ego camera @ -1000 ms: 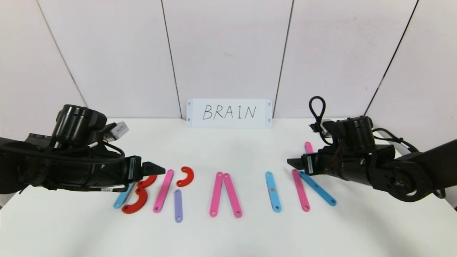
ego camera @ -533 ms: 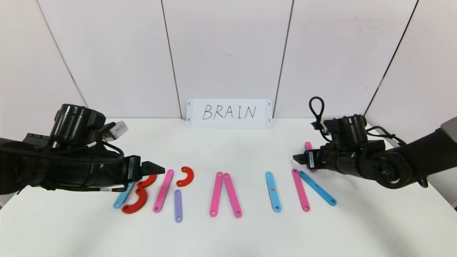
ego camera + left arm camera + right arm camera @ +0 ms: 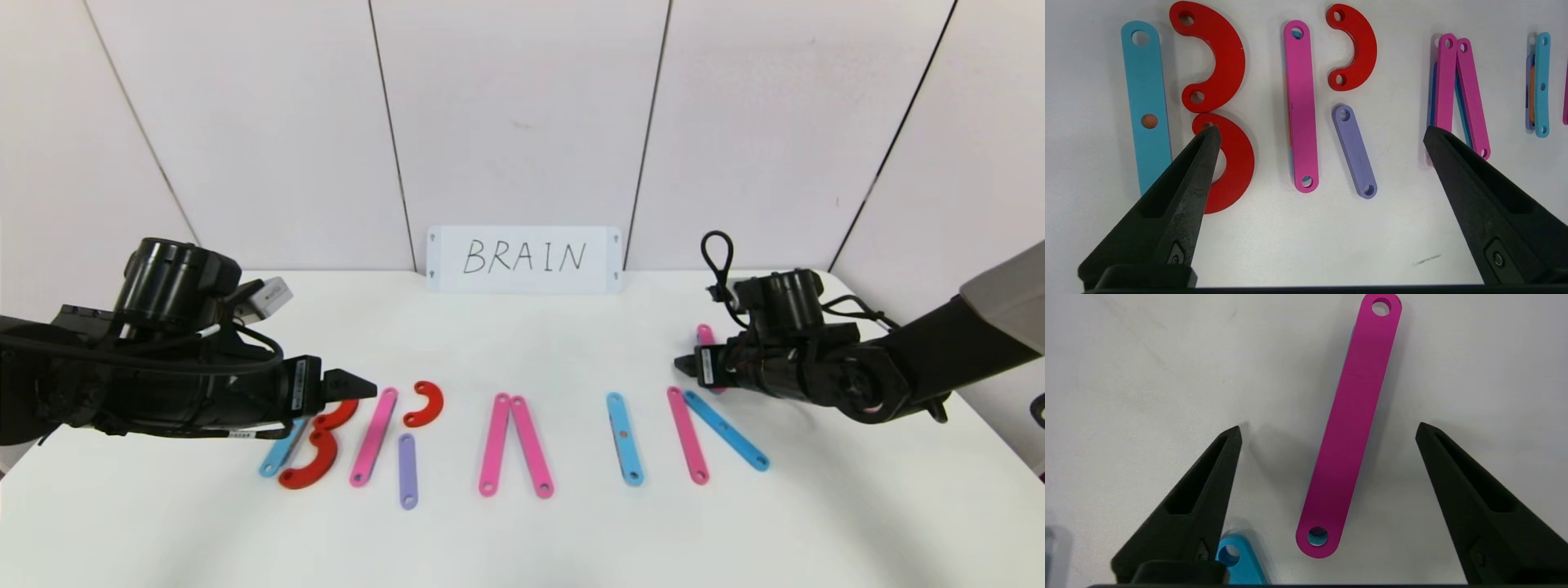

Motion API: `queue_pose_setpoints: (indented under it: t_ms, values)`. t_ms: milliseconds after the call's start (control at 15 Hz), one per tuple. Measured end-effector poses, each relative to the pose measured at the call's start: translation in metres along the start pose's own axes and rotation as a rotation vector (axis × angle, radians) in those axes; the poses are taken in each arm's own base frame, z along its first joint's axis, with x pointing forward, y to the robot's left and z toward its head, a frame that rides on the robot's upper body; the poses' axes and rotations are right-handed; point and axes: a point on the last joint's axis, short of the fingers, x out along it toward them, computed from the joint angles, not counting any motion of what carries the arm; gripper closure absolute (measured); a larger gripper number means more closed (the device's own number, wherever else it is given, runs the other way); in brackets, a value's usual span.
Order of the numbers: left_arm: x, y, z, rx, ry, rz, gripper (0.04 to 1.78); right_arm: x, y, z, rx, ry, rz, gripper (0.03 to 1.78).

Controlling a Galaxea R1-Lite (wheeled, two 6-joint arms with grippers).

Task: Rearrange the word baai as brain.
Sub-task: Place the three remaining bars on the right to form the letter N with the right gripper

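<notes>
Letters' far pink bar (image 3: 705, 335) sits half-hidden behind wide-open, empty right claw (image 3: 682, 367).

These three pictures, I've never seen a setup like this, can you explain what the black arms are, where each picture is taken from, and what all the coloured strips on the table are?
It is a two-armed robot at a white table. The wide picture comes from a camera on its head; the other two come from cameras on its wrists, looking down between the black fingers.

On the table lie flat plastic strips laid out as big letters: pink, blue and lilac bars and red curves. Against the wall stands a white card with BRAIN handwritten on it.

The left gripper hovers open over the first letters. The right gripper hangs open over a single pink bar behind the right end of the row. Neither holds anything.
</notes>
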Motion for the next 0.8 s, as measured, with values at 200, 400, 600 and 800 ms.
queue_pose_setpoints:
  t_ms: [200,400,600,800]
  values:
    - [0.0003,0.0000,-0.0001,0.000,0.001,0.000,0.08,0.0033,-0.0016,-0.0004,0.006,0.002,-0.001,0.92]
    - [0.0003,0.0000,-0.0001,0.000,0.001,0.000,0.08,0.0056,-0.0026,-0.0012,0.010,0.004,-0.004,1.41]
    - [0.0002,-0.0001,0.0000,0.001,0.000,0.000,0.08,0.0038,-0.0026,-0.0021,0.009,0.011,-0.004,1.51]
    - [0.0002,-0.0001,-0.0001,0.000,0.001,-0.001,0.08,-0.0021,-0.0036,-0.0042,0.009,0.018,-0.004,1.51]
